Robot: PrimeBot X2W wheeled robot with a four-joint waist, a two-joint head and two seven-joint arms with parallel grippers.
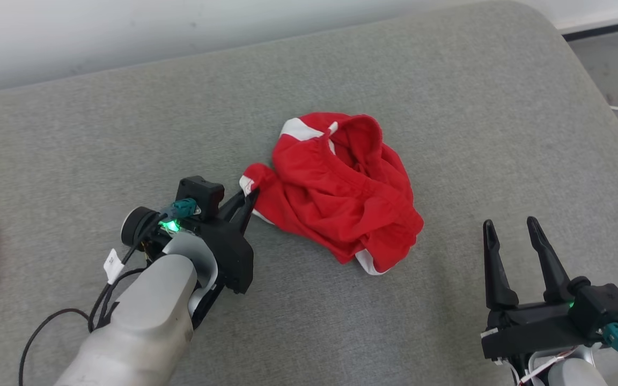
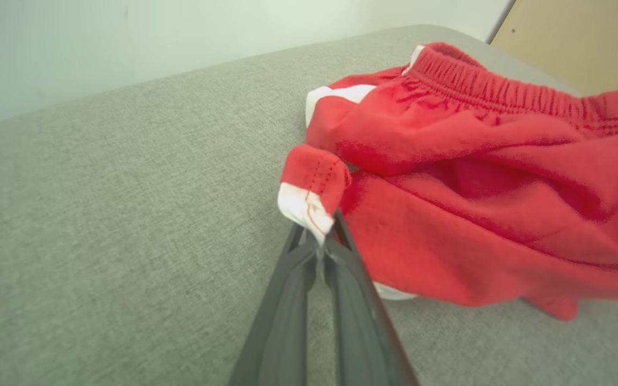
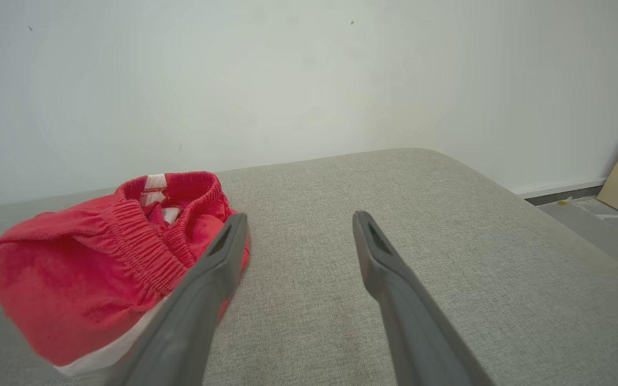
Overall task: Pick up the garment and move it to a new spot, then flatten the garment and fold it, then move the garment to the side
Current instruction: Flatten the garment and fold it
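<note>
We find left gripper (image 1: 251, 197) jaws pinching a white-trimmed corner of the red garment (image 1: 341, 193); right gripper (image 1: 510, 223) jaws stand spread above the grey cushion (image 1: 448, 80).

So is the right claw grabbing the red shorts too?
No, the right gripper has its fingers spread wide with nothing between them, apart from the red shorts, whose corner the left gripper pinches.

The left claw (image 1: 250, 199) angles forward and to the right at the end of its pale forearm (image 1: 142, 316), fingers pinched together on a corner of the garment (image 1: 341, 187). The right claw (image 1: 509, 224) rests low on the right, fingers pointing forward and spread wide, empty.
</note>
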